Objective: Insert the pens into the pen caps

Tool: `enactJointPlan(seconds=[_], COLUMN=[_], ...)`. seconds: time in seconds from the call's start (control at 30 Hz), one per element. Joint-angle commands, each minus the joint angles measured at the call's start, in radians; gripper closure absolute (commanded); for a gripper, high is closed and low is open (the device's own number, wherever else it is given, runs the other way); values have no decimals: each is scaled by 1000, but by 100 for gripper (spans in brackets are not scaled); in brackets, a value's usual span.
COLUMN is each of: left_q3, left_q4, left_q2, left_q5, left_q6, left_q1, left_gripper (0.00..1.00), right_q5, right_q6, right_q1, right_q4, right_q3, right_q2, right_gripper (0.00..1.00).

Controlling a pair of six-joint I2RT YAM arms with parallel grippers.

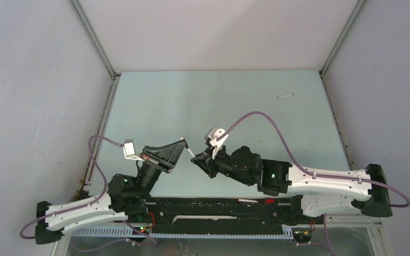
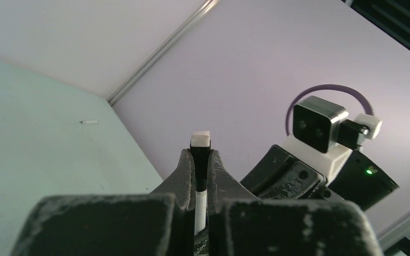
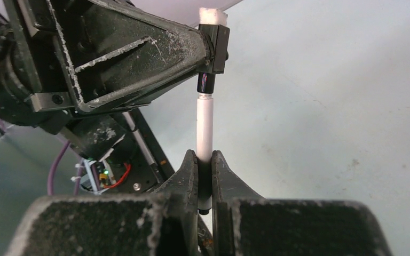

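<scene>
Capping step: my right jaws clench the pen [image 3: 205, 125], my left jaws the cap [image 3: 206, 82], above the table [image 1: 235, 106]; tip seemingly well inside. Next I push straight along the barrel

You're looking at a white pen [image 3: 205, 125] with a black pen cap [image 3: 206, 82], a black, grey-scuffed left gripper [image 2: 199, 160] and right gripper [image 3: 205, 160], a purple cable [image 1: 256, 113], and a pale mint worktop [image 1: 192, 101].

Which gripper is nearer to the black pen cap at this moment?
Left. The left gripper is shut on the pen cap itself. The right gripper is shut on the white pen further down its barrel, not touching the cap.
</scene>
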Motion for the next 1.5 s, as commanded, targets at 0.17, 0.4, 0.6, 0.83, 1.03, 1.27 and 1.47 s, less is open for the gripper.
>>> enactJointPlan(seconds=[0.17,0.4,0.6,0.83,1.03,1.27,1.47], left_q3=[67,120,152,162,93,-11,-47], left_q4=[-257,-413,-485,-510,-339,-96,-33], left_q2=[66,117,145,166,120,51,4], left_q5=[-183,-279,-305,-311,-209,-19,96], left_q6=[-96,-190,-205,-190,-97,18,87], left_q1=[4,4,4,4,4,4,4], left_gripper=[100,100,100,100,100,100,100], right_q5=[189,259,252,79,-230,-572,-775], right_q6=[-87,-155,-170,-113,-75,-1,51], right_q1=[-19,-20,-34,-102,-176,-256,-302], right_q4=[2,-81,-168,-198,-63,122,199], right_q3=[226,357,475,513,405,325,319], right_q2=[103,231,315,315,222,153,128], right_gripper=[100,100,100,100,100,100,100])
